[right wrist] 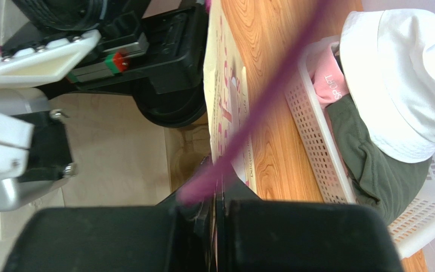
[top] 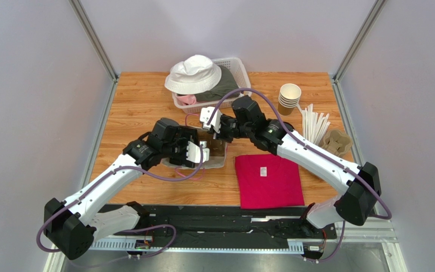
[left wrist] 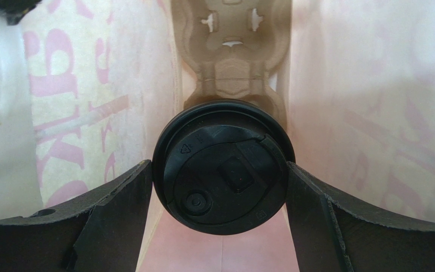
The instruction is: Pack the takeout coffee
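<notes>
Left wrist view looks down into a paper bag (left wrist: 89, 102) with pink letters on its sides. The takeout coffee (left wrist: 225, 153) is inside the bag, and only its round black lid can be seen. The left pincer (left wrist: 218, 170) holds the coffee, with one dark finger touching each side of the lid. Past the lid, deeper in the bag, is a brown cardboard cup tray (left wrist: 231, 62). I cannot tell if the cup sits in the tray. The right wrist view shows the right pincer (right wrist: 217, 215) squeezed almost shut on the thin top edge of the bag. A purple cable (right wrist: 259, 102) runs across that view. From the top view, both arms meet over the bag near the middle of the wooden table (top: 146, 102). The left arm reaches in from the left side and the right arm comes in from the right. At the back of the table is a white basket (top: 238, 71) with a white hat (top: 194, 75) on top of some clothes. On the right side are a stack of tan cups (top: 289, 95) with no lids, a bunch of white straws (top: 315, 124) and another cardboard tray (top: 337, 143). A folded red cloth (top: 268, 180) lies flat near the front, just beside the bag.
</notes>
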